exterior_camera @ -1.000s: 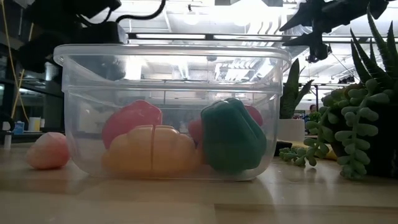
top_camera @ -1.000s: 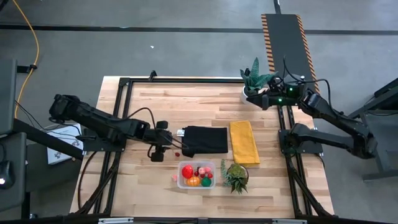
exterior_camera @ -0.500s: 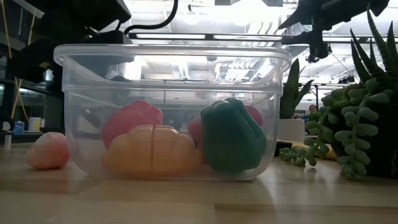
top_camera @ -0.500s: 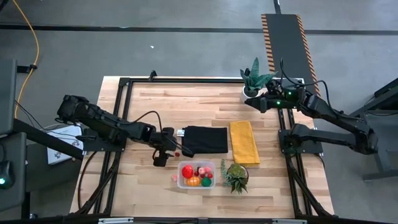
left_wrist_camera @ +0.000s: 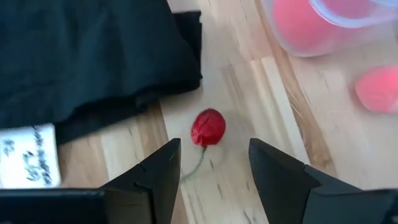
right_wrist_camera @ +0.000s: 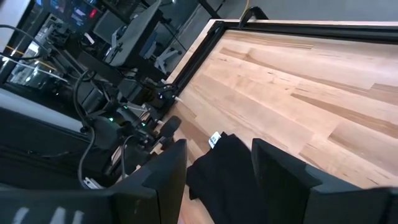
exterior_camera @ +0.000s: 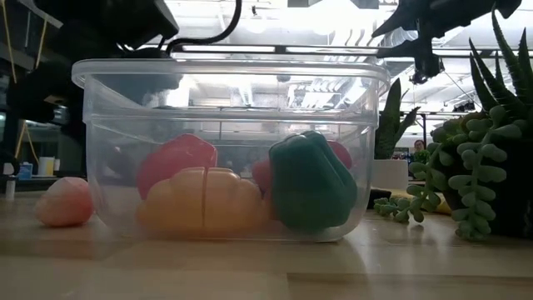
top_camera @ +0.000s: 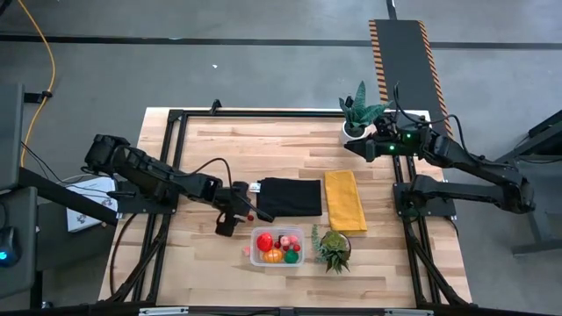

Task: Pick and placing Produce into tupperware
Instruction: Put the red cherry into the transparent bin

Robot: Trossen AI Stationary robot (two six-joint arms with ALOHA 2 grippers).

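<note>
My left fingers stand apart and empty just over a small red berry on the counter — it lies beside the black cloth, near the table's middle. The tupperware sits closer to the front edge, holding red, orange and green produce. My right fingers — parted, empty — hover at the far right corner.

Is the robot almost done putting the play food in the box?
Mostly. The tupperware already holds a red piece, an orange one and a green one. Right now the left gripper hangs with open fingers over a small red cherry beside the black cloth. A pink piece waits outside the tub. The right gripper idles near the far potted plant.
</note>
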